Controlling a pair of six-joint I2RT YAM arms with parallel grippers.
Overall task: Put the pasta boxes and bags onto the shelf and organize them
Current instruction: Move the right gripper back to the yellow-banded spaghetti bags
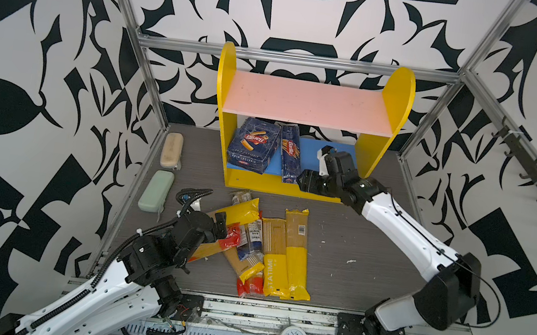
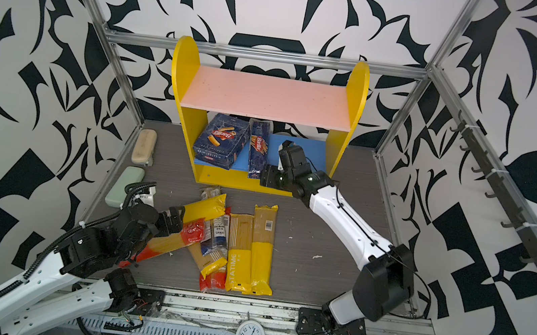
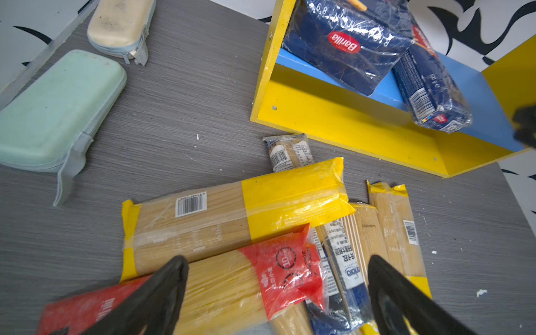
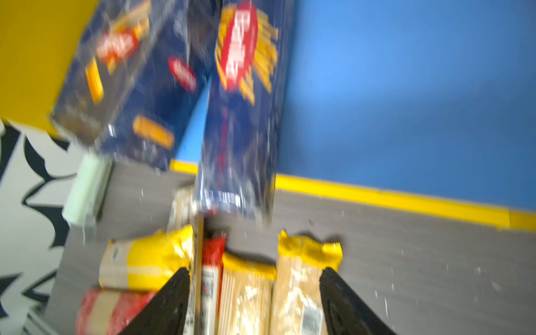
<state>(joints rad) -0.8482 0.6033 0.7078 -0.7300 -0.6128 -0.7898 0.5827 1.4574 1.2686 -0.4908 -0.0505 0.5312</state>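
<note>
The left gripper hangs spread wide and empty over the red-ended bag, partly hidden by its arm in both top views; the bags lie heaped on the table at six o'clock of the shelf. The right gripper, jaws parted on nothing in a smeared wrist view, sits at three o'clock of the narrow box, which overhangs the blue board beside the wide box, far ends lost under the pink board.

Wide box and narrow box (both dark blue) on shelf
</note>
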